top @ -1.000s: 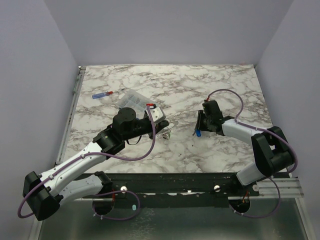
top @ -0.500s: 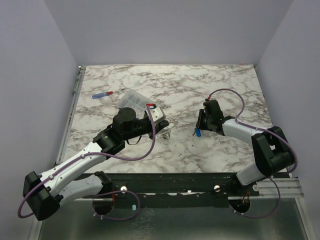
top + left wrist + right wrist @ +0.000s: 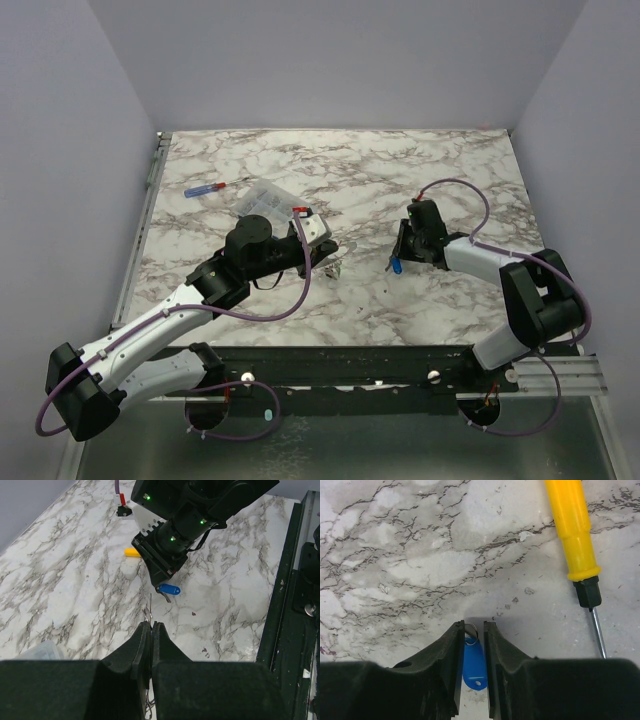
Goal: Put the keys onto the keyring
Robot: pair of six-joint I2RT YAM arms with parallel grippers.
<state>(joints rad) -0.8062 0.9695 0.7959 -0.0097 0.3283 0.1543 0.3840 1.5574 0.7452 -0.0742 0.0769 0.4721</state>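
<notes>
A blue key (image 3: 473,662) lies between the fingers of my right gripper (image 3: 472,624). Its small metal loop (image 3: 471,628) shows at the fingertips, and both pads are closing on its sides. In the left wrist view the same blue key (image 3: 169,589) sticks out under the right gripper (image 3: 165,577), just above the marble. My left gripper (image 3: 151,625) is shut on the keyring (image 3: 150,607), a thin wire that pokes out past its tips. From above, the left gripper (image 3: 335,262) and the right gripper (image 3: 398,258) face each other a short way apart.
A yellow-handled screwdriver (image 3: 570,530) lies just right of the right gripper, also visible as the yellow screwdriver (image 3: 132,552). A clear plastic box (image 3: 265,195) and a red-and-blue screwdriver (image 3: 210,188) sit at the back left. The black front rail (image 3: 290,605) borders the table.
The right gripper's jaws have narrowed around the blue key. Both arms have stayed almost where they were.
</notes>
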